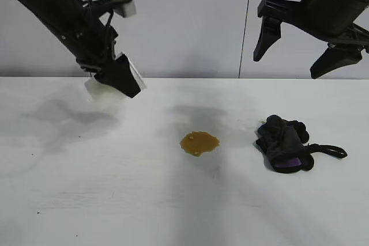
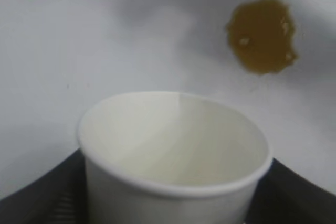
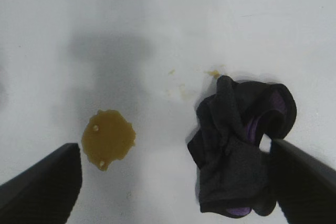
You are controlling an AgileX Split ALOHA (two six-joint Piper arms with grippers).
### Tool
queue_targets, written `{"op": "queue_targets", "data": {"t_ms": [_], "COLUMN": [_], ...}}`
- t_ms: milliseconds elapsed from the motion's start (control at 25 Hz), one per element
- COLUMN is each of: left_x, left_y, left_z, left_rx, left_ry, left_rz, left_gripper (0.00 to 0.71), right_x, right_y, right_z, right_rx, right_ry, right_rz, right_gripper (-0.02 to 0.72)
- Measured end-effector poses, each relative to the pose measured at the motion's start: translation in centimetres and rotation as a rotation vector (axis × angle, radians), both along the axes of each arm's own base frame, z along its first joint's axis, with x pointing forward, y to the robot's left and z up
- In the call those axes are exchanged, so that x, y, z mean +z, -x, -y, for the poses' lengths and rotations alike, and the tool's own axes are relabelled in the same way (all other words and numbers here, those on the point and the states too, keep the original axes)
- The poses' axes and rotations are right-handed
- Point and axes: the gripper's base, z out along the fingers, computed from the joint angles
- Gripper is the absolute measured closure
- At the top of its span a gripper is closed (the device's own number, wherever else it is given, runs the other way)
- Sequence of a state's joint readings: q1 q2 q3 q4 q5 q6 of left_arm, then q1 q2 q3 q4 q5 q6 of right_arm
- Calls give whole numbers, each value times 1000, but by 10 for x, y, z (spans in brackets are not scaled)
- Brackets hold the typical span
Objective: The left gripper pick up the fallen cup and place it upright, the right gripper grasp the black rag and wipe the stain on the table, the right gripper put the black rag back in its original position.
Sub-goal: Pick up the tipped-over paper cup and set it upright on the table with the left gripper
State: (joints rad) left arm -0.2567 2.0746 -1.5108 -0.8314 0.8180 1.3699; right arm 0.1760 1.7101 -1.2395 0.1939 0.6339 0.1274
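White table (image 1: 69,200) holds the stain (image 1: 199,143) centre and rag (image 1: 283,143) right, both untouched, while the left gripper (image 1: 112,82) clasps the cup (image 1: 102,93) aloft upper left, not yet stood, and the right gripper (image 1: 300,50) hangs spread upper right.

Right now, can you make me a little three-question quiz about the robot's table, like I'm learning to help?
1. True or false: the left gripper holds the cup between its jaws, off the table.
2. What lies nearest the right gripper?
A. the stain
B. the black rag
C. the cup
3. Fill in: the brownish stain lies between the cup and the ____.

Key
1. True. The cup sits in the left gripper's jaws, its open mouth showing in the left wrist view.
2. B. The rag lies crumpled under the right gripper, whose jaws are open and hold nothing.
3. Black rag.
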Motion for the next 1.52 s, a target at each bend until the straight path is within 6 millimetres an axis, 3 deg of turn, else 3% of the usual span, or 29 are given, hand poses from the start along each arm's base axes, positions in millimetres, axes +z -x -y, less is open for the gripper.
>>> {"op": "queue_targets", "data": {"t_ms": [120, 280, 360, 520, 800, 1040, 1200, 1360, 1440, 1520], "left_x": [-11, -29, -40, -68, -114, -121, -122, -123, -116, -95], "left_y": [9, 28, 37, 47, 39, 37, 37, 37, 36, 33], "left_z": [-13, -36, -47, -49, -47, -47, -47, -47, -47, -47], "left_rx": [-46, -82, -105, -147, -139, -148, -148, -128, -89, -28], "left_ry": [190, 462, 478, 487, 497, 492, 491, 500, 517, 552], "left_rz": [2, 138, 239, 256, 191, 202, 200, 170, 126, 69], "left_gripper": [233, 233, 233, 233, 233, 224, 72, 26, 21, 18], "right_x": [-1, -1, -1, -1, -1, -1, -1, -1, -1, -1], "right_y": [1, 2, 2, 2, 2, 2, 2, 2, 2, 2], "right_z": [0, 0, 0, 0, 0, 0, 0, 0, 0, 0], "right_rx": [3, 12, 15, 19, 21, 22, 22, 22, 22, 23], "right_ry": [1, 7, 9, 11, 14, 14, 14, 15, 15, 16], "right_rz": [-11, -23, -23, -22, -21, -21, -21, -21, -21, -21], "right_gripper": [42, 42, 42, 42, 42, 42, 42, 42, 42, 42]}}
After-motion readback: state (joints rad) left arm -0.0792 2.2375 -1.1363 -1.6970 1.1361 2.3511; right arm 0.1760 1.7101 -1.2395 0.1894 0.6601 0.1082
